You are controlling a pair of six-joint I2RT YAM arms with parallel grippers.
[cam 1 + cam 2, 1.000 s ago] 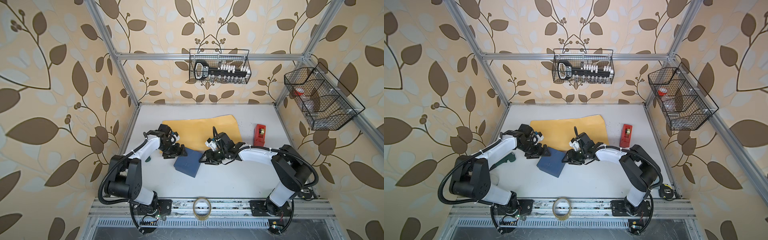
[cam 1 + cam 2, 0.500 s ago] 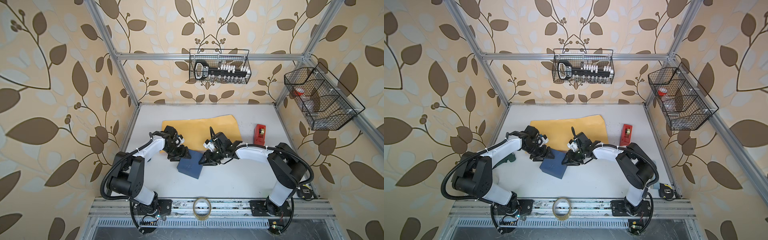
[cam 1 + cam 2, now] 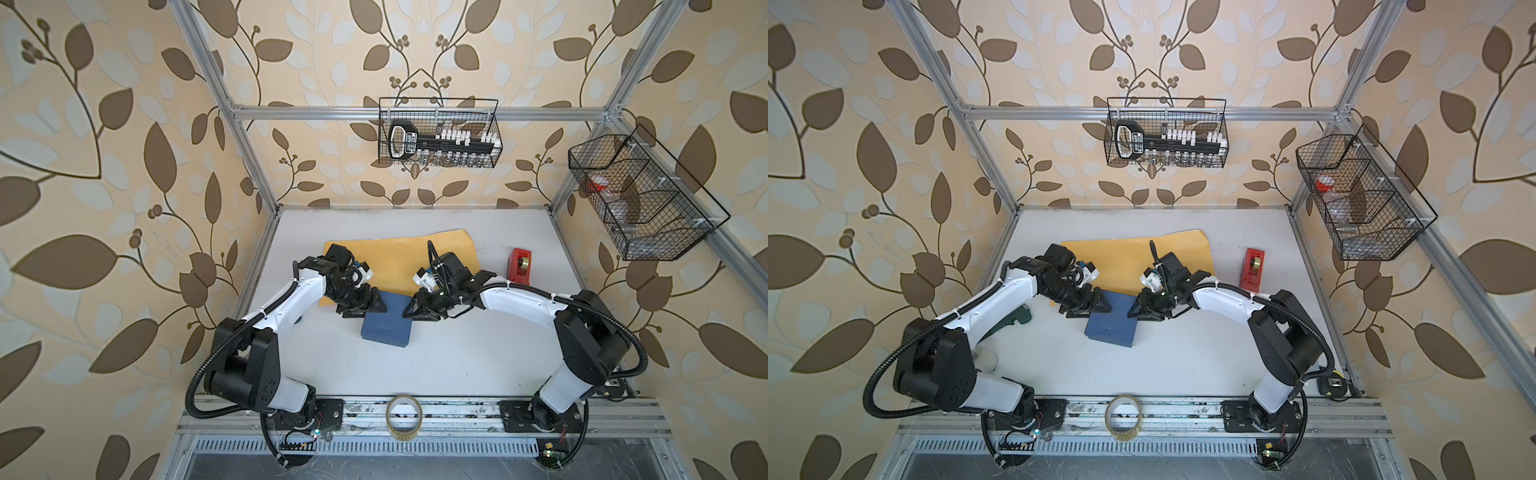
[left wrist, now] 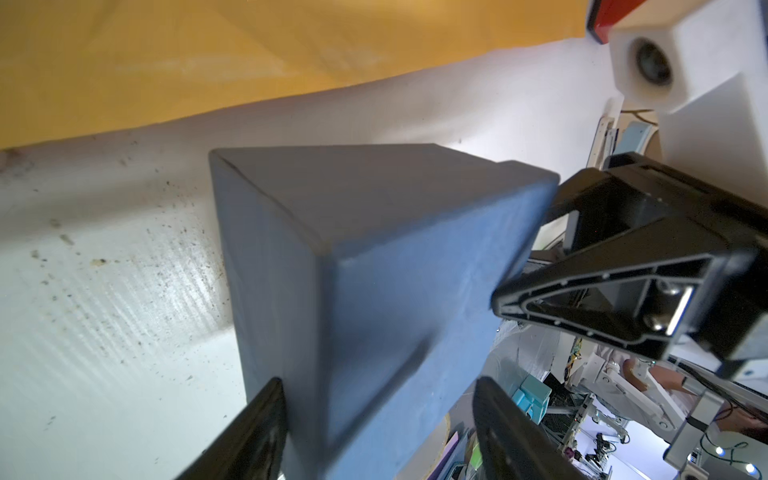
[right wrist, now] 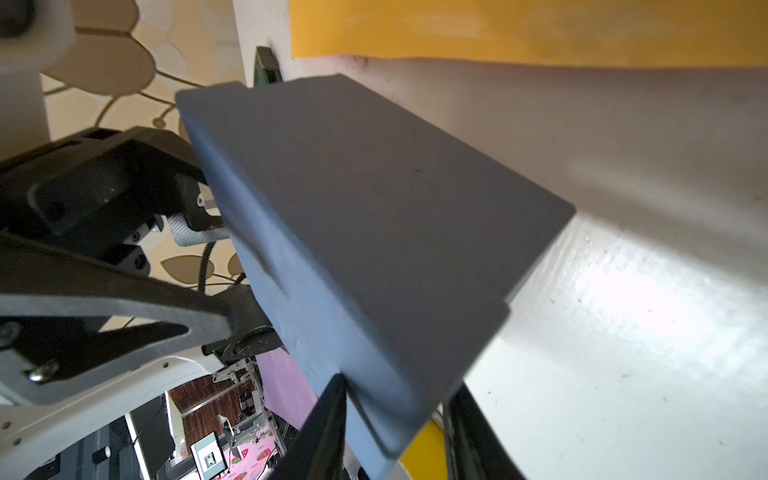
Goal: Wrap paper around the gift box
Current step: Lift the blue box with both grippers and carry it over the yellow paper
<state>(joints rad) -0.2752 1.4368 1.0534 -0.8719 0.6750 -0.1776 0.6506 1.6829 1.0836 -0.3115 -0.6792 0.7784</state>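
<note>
- Gift box (image 3: 386, 322): slate-blue and flat, a little left of the middle of the table (image 3: 457, 357), just on the near side of the paper. Both wrist views show a strip of bare table between box and paper.
- Paper (image 3: 399, 259): yellow-orange sheet lying flat on the far half of the table, its long side parallel to the back edge.
- Left claw (image 3: 365, 310): at the box's far left corner, jaws apart with the corner between them. One finger (image 4: 257, 436) lies against a side wall; whether the other presses on the box cannot be told.
- Right claw (image 3: 415, 312): at the box's far right corner, jaws narrow, a finger (image 5: 328, 415) on either side of the box's rim, gripping it.
- Red tape dispenser (image 3: 520, 266): near the right edge of the table, level with the paper, well apart from both claws.
- Tape roll (image 3: 404, 417): on the metal rail along the front edge.
</note>
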